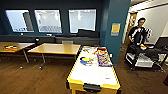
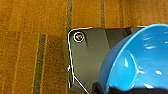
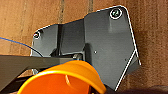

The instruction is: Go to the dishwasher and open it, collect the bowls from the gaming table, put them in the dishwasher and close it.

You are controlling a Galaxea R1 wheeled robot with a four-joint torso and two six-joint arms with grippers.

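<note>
Each tool's grip cannot be told; glossy bright-blue round bowl (image 2: 140,62) and orange bowl (image 3: 62,80) ride near the wrists, so drive steadily past long white-topped yellow-edged table (image 1: 92,72).

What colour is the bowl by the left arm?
Bright blue bowl, shown best in the left wrist view.

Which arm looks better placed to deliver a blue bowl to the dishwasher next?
Left, probably. A bright blue round bowl sits right against its wrist camera, seemingly carried. The right wrist has an orange round bowl instead; whether either is firmly gripped is unclear.
</note>
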